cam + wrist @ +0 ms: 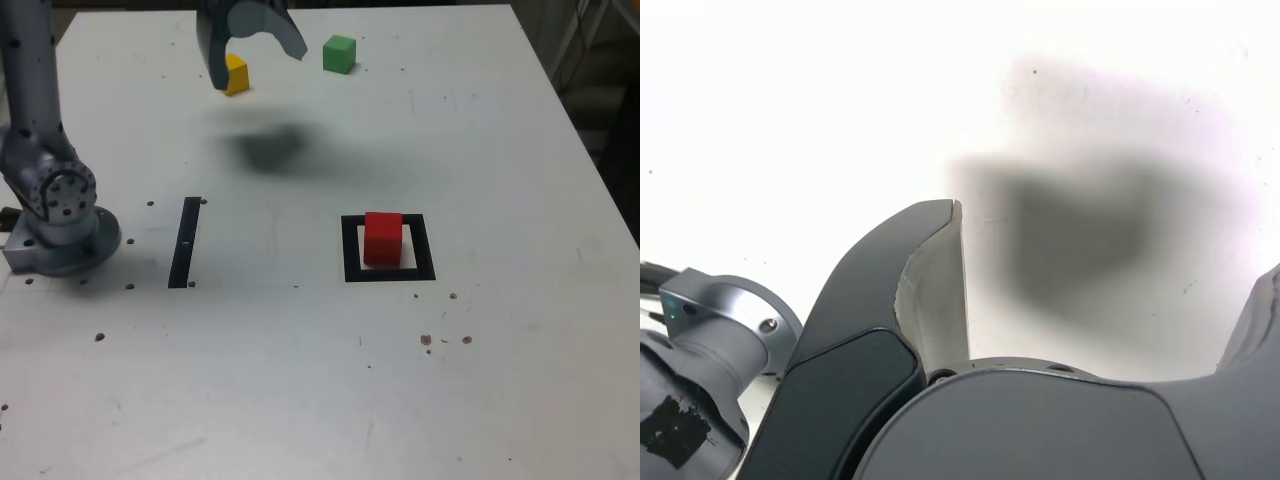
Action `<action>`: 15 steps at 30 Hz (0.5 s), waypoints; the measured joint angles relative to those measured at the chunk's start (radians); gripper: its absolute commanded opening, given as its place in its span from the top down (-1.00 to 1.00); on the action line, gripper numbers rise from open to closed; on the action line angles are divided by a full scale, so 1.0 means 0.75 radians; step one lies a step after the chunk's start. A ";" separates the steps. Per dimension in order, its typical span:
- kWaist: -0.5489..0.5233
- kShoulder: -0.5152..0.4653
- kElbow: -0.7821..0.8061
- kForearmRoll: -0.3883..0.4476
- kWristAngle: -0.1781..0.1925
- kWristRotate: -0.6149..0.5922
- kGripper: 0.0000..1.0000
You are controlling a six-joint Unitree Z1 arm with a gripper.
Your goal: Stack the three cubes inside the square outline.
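Over the table's (500, 380) far side, gripper (258, 62) fingers spread wide, empty, by yellow cube (236, 73). Red cube (382, 238) sits inside square outline (351, 250); green cube (339, 53) apart.

yellow cube (236, 73): part-hidden by fingers (216, 70) | arm (30, 90): top cropped

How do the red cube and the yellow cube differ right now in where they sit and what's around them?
The red cube stands inside the square outline; the yellow cube sits on bare table at the far edge. The open gripper hangs by the yellow cube and partly hides it in the exterior view; the red cube is in full view. Both look equal in size and sit flat.
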 measured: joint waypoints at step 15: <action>0.241 0.156 -0.137 0.002 0.001 0.093 -0.99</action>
